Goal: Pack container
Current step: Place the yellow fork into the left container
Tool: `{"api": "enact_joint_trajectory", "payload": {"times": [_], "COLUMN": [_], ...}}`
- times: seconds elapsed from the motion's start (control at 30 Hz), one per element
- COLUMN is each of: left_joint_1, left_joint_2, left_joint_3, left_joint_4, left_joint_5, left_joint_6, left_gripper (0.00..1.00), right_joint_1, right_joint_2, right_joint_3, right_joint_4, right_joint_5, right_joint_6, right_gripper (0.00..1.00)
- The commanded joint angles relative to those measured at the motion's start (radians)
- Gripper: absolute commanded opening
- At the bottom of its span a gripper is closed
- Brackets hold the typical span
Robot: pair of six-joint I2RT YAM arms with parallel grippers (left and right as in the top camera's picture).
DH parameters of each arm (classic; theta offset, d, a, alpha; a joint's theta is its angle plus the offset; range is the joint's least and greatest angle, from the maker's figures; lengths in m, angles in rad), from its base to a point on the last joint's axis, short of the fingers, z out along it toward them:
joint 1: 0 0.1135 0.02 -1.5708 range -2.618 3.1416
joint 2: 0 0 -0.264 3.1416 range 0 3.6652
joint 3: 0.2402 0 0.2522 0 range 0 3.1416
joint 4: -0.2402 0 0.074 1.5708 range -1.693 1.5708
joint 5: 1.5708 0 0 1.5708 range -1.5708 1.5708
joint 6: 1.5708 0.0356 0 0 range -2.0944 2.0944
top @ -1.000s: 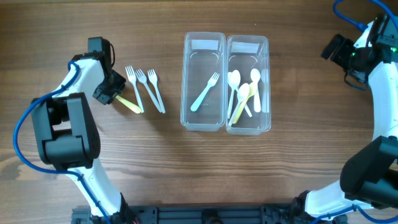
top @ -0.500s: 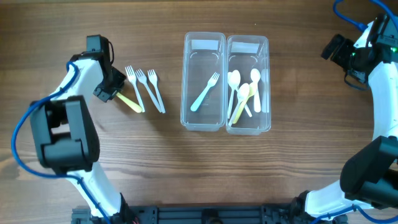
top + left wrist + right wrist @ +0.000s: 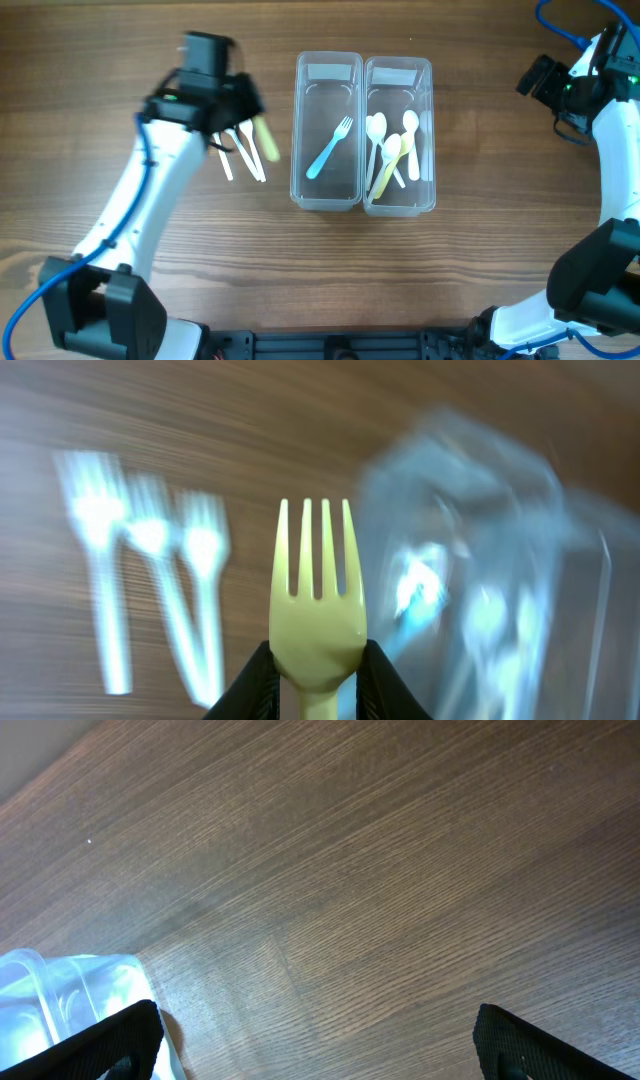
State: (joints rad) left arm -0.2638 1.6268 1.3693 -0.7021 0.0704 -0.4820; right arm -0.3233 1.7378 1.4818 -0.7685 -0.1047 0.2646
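Observation:
My left gripper [image 3: 235,110] is shut on a yellow-green fork [image 3: 264,137] and holds it above the table, just left of the left clear container [image 3: 327,70]. In the left wrist view the fork [image 3: 317,595] stands between my fingers [image 3: 315,685]. Three white forks [image 3: 243,155] lie on the table under the arm and show blurred in the wrist view [image 3: 150,580]. The left container holds a light blue fork [image 3: 329,147]. The right container [image 3: 399,70] holds several white and yellow spoons [image 3: 393,150]. My right gripper [image 3: 315,1040] is open and empty at the far right.
The two clear containers stand side by side at the table's centre. The right arm [image 3: 590,90] stays at the right edge. Bare wooden table surrounds the containers.
My left gripper has lifted the yellow-green fork from the table at the left and carried it right, toward the left container. The right arm has not moved.

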Motion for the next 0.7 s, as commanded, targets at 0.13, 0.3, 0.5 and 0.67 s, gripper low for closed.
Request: {"api": "enact_joint_trajectory", "payload": {"times": [0.13, 0.3, 0.5, 0.67], "left_joint_1": [-0.241, -0.258, -0.258, -0.237], "left_joint_2": [0.071, 0.202, 0.165, 0.054], "left_joint_3": [-0.002, -0.002, 0.094, 0.189], "left_joint_4": [0.004, 0.017, 0.085, 0.058], "left_joint_5": [0.019, 0.020, 0.019, -0.156], "left_joint_6": [0.244, 0.270, 0.269, 0.269], "left_gripper": [0.18, 0.29, 0.60, 0.63], "right_joint_1": [0.005, 0.005, 0.005, 0.005], "right_joint_2": [0.006, 0.006, 0.006, 0.006], "right_joint_3": [0.008, 0.008, 0.008, 0.008], "right_joint_4": [0.005, 0.005, 0.005, 0.004], "right_joint_5": [-0.008, -0.008, -0.008, -0.008], "right_joint_6": [0.000, 0.000, 0.001, 0.000], "right_gripper": [0.99, 1.00, 0.99, 1.00]}}
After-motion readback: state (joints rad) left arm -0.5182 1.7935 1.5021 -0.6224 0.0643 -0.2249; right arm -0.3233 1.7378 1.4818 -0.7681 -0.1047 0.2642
